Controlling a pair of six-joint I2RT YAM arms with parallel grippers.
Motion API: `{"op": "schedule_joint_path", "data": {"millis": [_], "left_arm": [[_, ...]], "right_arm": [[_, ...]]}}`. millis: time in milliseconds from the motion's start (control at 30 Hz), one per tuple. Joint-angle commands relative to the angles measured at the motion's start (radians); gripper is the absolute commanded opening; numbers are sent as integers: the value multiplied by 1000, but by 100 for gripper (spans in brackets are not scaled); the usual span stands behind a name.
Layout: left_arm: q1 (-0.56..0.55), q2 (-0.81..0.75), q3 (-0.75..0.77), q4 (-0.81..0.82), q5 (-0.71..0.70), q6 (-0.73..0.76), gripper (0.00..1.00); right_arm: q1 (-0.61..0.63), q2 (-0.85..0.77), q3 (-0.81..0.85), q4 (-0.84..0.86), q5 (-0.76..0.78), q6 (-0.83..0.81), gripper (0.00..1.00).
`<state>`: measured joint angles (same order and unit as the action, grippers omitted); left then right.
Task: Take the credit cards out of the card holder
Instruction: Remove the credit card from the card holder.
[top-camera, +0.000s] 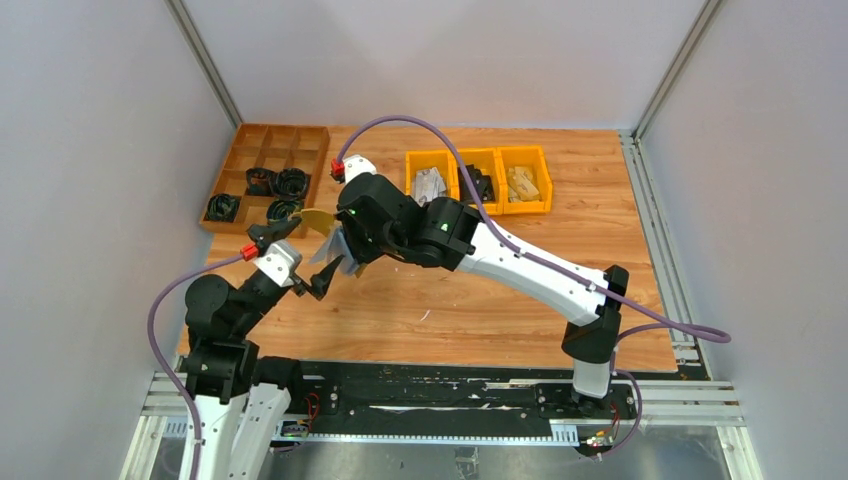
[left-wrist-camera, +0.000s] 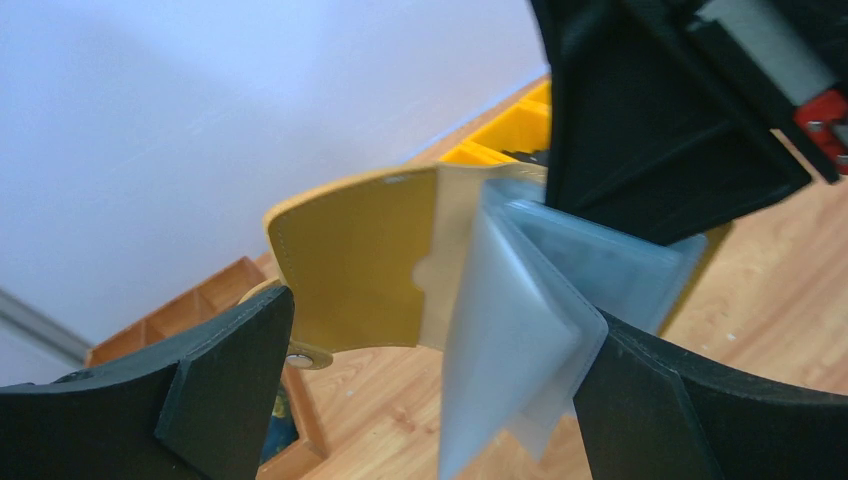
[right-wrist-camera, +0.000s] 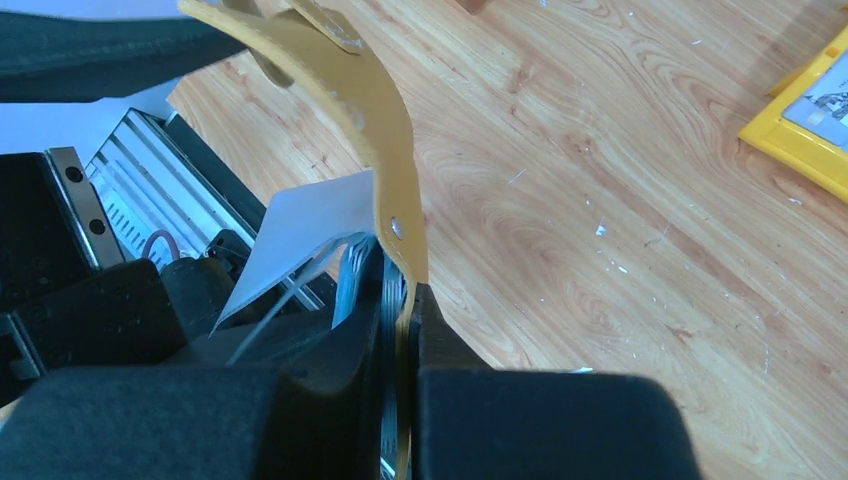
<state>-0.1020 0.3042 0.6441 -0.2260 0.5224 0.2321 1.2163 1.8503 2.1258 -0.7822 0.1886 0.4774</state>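
The right gripper (right-wrist-camera: 405, 300) clamps the mustard-yellow leather folding card holder (left-wrist-camera: 350, 270) aloft so the left gripper (left-wrist-camera: 435, 370), fingers spread, can straddle its pale-grey plastic card sleeves (left-wrist-camera: 510, 330).

Table (top-camera: 480, 310): wood-grain top, small white flecks near ctr.
Tray (top-camera: 262, 140): brown, divided, far-left corner; black coils (top-camera: 291, 182) in near compartments.
Bins (top-camera: 478, 153): 3 yellow, side by side at far edge, right of tray; items in each.
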Motion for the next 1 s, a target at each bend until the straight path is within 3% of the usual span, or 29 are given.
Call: {"op": "schedule_joint_path", "data": {"millis": [0,233,367,433,733,967], "left_arm": [[-19,35,48,-214,281,39,100],[-19,-33,33,-239,264,71,100],[-19,-94,0,-54,27,7,100],[-19,-108,5,-21,-26,-8,100],[-18,-131,59,-98,-81,-25,100],[-18,-111,155,-227,-48,-23,100]], "right_arm": [[36,-12,56,107,-22,22,0],[54,-2,63,126,-12,12,0],[63,-3,61,121,-4,-5,0],[63,-18,37,125,5,-14,0],[64,-95,-70,163,-1,-39,0],[65,-165,-163,201,-2,-87,0]]}}
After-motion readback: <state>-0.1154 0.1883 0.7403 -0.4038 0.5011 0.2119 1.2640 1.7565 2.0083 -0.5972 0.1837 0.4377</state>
